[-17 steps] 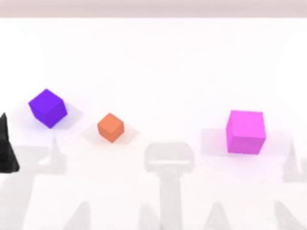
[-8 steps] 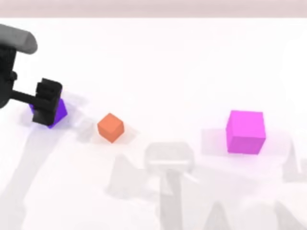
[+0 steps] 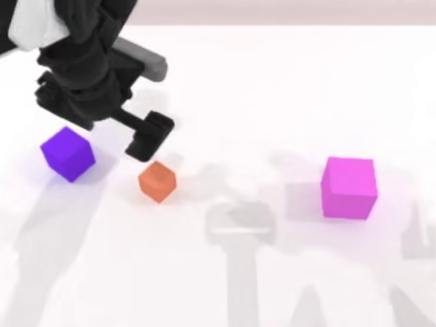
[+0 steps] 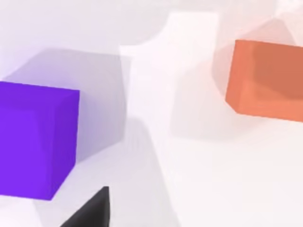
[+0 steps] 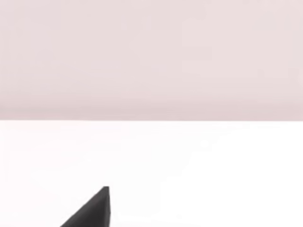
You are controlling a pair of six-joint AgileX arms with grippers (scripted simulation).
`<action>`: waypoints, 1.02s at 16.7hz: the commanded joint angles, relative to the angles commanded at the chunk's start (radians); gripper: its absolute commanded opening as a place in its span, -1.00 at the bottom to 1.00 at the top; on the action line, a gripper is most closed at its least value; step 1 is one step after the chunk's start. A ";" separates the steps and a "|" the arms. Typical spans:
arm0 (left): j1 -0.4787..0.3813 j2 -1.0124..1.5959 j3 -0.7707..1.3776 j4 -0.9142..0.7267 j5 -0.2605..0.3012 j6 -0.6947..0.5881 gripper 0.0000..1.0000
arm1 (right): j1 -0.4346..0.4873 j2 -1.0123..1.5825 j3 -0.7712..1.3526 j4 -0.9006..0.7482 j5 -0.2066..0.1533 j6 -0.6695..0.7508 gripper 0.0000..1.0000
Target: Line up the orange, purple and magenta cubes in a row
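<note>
The left gripper (image 3: 151,139) is hanging over the left side of the table (image 3: 272,88), just behind the orange cube (image 3: 157,181) and a bit to the right of the purple cube (image 3: 67,153). I cannot tell if its fingers are wide or narrow, because the top view is showing only a dark block and the left wrist view is showing just one black tip (image 4: 92,213). It is not holding anything; all three cubes are sitting flat on the table. The gripper is sitting between the two near cubes, so I think it is getting ready to pick one, most likely the orange one right under its nose. In the left wrist view the purple cube (image 4: 35,139) and the orange cube (image 4: 265,80) are lying apart with bare table between them. The magenta cube (image 3: 349,188) is sitting alone, well apart on the right side. The three are already lying roughly side by side, but the gaps are uneven, so the row is not done. Nothing is standing in the way; only grey shadows are lying on the table. The right arm is parked out of the top view, and its wrist view is showing just one finger tip (image 5: 92,213) and bare table.
</note>
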 joint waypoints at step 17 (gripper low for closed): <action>-0.059 0.316 0.166 -0.028 0.003 0.036 1.00 | 0.000 0.000 0.000 0.000 0.000 0.000 1.00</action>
